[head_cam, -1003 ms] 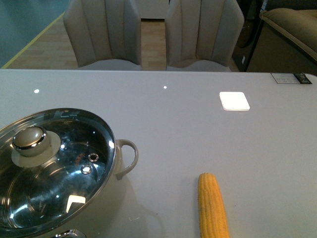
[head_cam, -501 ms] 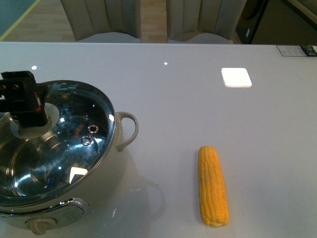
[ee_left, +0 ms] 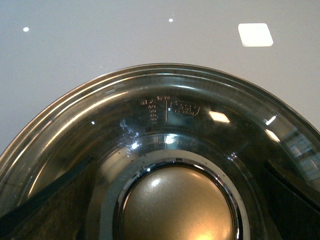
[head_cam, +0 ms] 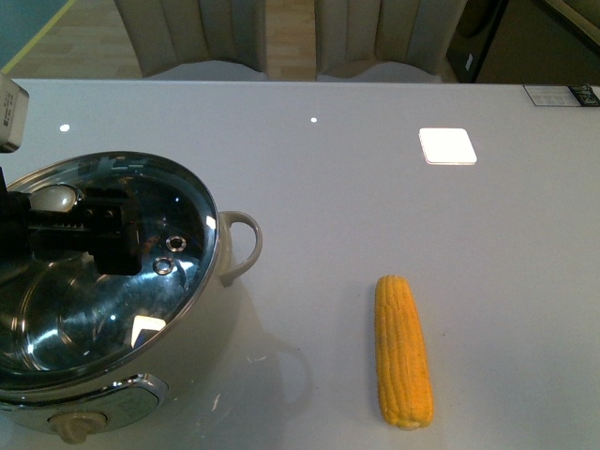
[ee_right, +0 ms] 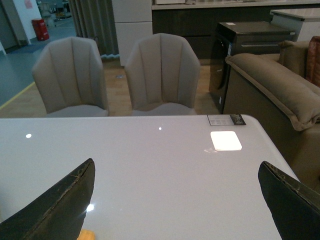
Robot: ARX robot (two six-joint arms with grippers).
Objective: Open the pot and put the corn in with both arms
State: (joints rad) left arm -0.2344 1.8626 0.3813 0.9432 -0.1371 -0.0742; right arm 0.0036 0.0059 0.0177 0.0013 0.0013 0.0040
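two grippers: both stand released with the jaws spread wide, and neither grasps anything.
left gripper (ee_left: pixel 178 167): hangs low over the pot. its flat black fingers (ee_left: pixel 50 200) sit one on each side of the knob, apart from it.
right gripper (ee_right: pixel 176 164): its dark fingers (ee_right: pixel 55 205) are far apart above the table. it does not show in the front view.
pot (head_cam: pixel 202 319): cream body, on the near left part of the table, partly cut off by the frame edge. its looped handle (head_cam: pixel 242 246) sticks out toward the corn's side.
lid (head_cam: pixel 169 291): glass, seated flat on the steel rim, so the pot is closed.
knob (ee_left: pixel 177 205): round and silver, at the middle of the lid. in the front view the black gripper mostly hides it.
corn (head_cam: pixel 403 352): lies flat on the table to the right of the pot, well apart from it. the narrower end points away from the robot, and nothing touches it.
table (head_cam: pixel 375 197): glossy pale grey, with a bright square reflection (head_cam: pixel 447 146) and a few small glints.
beyond the table: two pale upholstered chairs (ee_right: pixel 70 75) at the far edge and a brown sofa (ee_right: pixel 265 75) off to one side.
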